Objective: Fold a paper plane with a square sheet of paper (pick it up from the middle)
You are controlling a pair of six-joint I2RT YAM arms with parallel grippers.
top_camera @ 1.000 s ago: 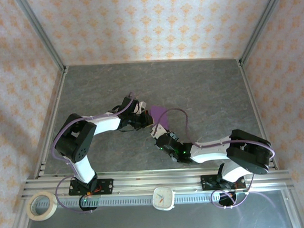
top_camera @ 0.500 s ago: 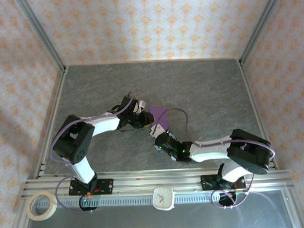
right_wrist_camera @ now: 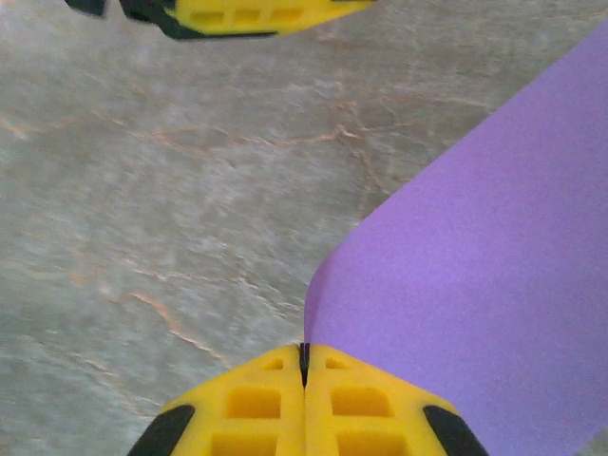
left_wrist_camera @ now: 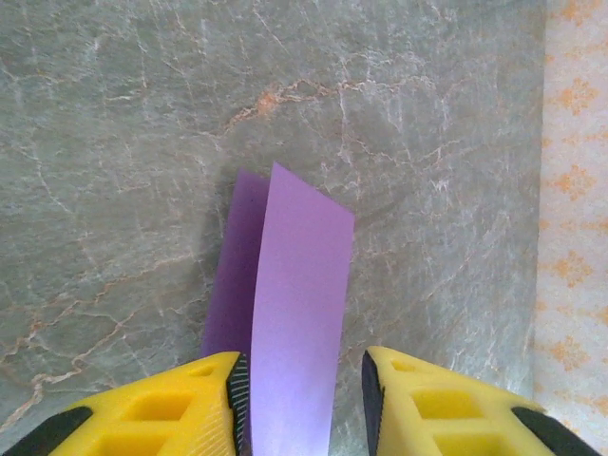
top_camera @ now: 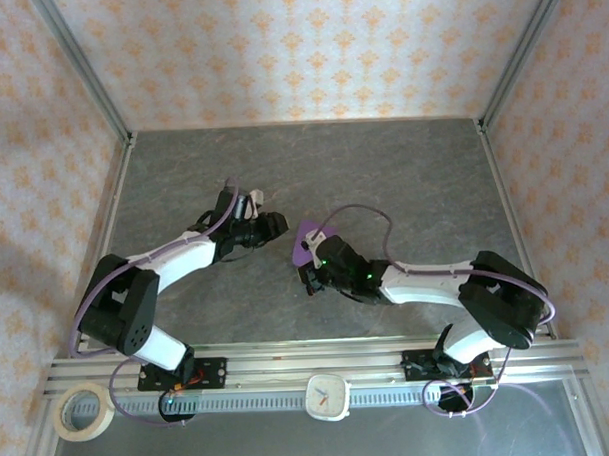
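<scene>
1. Your right gripper (right_wrist_camera: 304,385) is closed tight, jaws flush, pinching the thin purple square sheet of paper (right_wrist_camera: 475,275) at its near edge. That pinch holds the sheet up off the grey marbled tabletop (right_wrist_camera: 142,190), bowed rather than flat.
2. Your left gripper (left_wrist_camera: 304,408) is partly open and grips nothing. In the left wrist view the sheet stands in the gap, close to one yellow finger (left_wrist_camera: 190,394) and clear of the other.
3. Sheet location: mid-table, between both grippers. It looks doubled, w/ a lighter panel in front of a darker one.
4. My read: an early fold, no dart shape yet. The left jaws are probably apart so you can re-grip or press the crease.
5. Risk: w/ only one edge pinch, the paper may swing or buckle.
</scene>
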